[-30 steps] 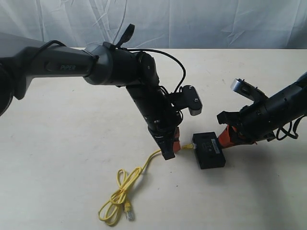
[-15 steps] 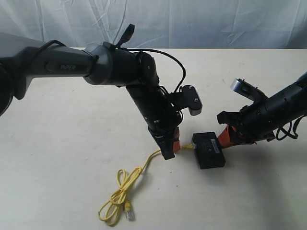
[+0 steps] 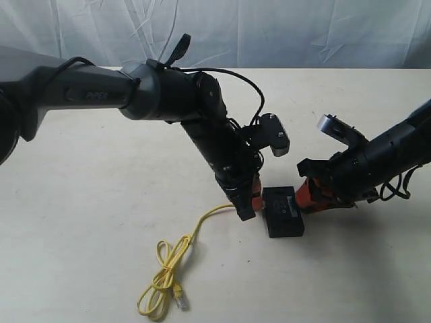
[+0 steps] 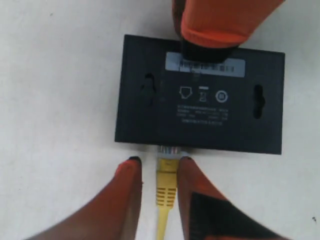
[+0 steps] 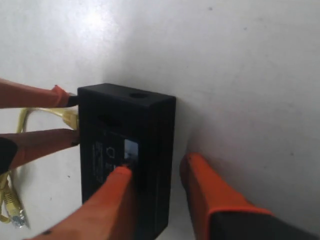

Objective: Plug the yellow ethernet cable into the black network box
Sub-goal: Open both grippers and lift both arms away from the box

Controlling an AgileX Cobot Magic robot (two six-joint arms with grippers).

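Observation:
The black network box (image 3: 283, 212) lies flat on the table between my two grippers. The yellow ethernet cable (image 3: 202, 222) runs from a loose coil at the front to the box's left edge. In the left wrist view its clear plug (image 4: 168, 151) sits in the side of the black network box (image 4: 200, 95). My left gripper (image 4: 159, 160) is open astride the plug's yellow boot, one finger touching it and a gap at the other. My right gripper (image 5: 157, 165) is open, one finger over the box top (image 5: 125, 120), the other standing apart beside its wall.
The cable's free end with its second plug (image 3: 180, 299) lies in the coil near the table's front edge. A white cloth backdrop (image 3: 269, 33) hangs behind the cream table (image 3: 81, 202). The left arm's camera and black wiring (image 3: 273, 138) hang above the box.
Both grippers have opened. The left gripper pushed right toward the box, so the plug no longer shows between them, and the cable shifted slightly left. The box and right gripper shifted slightly left.

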